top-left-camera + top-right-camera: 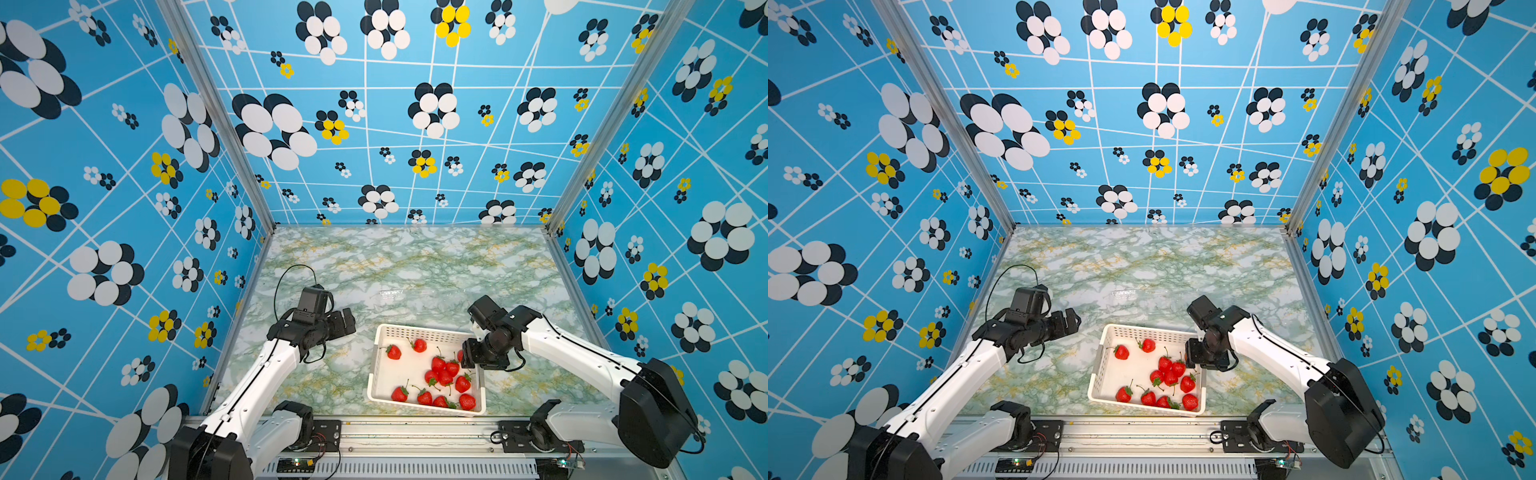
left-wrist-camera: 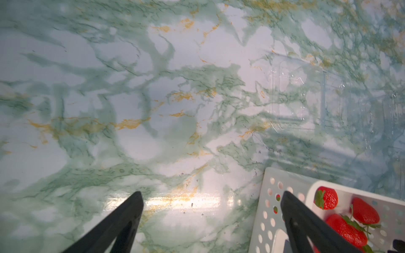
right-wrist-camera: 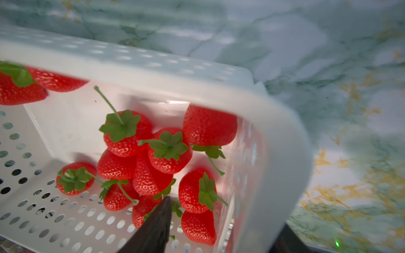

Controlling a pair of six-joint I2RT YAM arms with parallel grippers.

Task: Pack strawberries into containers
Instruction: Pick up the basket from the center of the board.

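- Strawberries (image 1: 444, 374) lie in a white perforated basket (image 1: 419, 332) on the counter (image 1: 395, 266). Most are heaped toward its right side, and two sit apart near the far wall.
- Clear containers (image 1: 390, 294) stand just beyond the basket and are barely visible.
- The right gripper (image 1: 466, 360) dips in at the basket's right wall with its jaws apart. One finger (image 3: 161, 216) is among the berries, and the other is mostly hidden behind the wall.
- The left gripper (image 1: 347, 322) hovers beside the basket's far left corner, jaws wide apart over the counter.

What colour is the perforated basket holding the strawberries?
White. The basket shows best in the right wrist view.
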